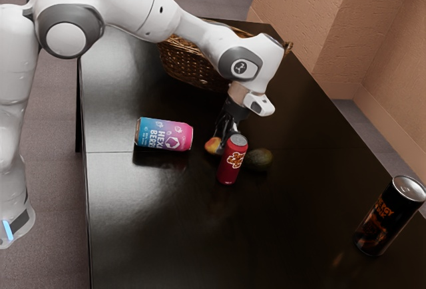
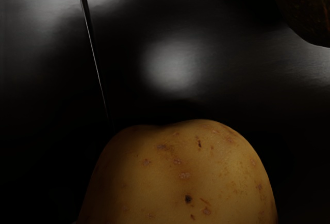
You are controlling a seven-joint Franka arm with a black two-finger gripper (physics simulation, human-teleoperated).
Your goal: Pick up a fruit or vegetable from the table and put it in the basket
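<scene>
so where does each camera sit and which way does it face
Exterior view: beside my arm, looking down across the table; the arm reaches in from the exterior view's left.
Wrist view: on my hand, facing down at the table.
Shared: the table, the yellowish fruit and probably the dark green fruit.

Brown-speckled yellow fruit (image 2: 180, 182) under your black gripper (image 1: 225, 138)
Near the gripper you have a red can (image 1: 227, 174), a dark green avocado (image 1: 260, 160) and a blue-to-pink can (image 1: 183, 136); well apart, a black can (image 1: 389, 217) with orange lettering.
</scene>
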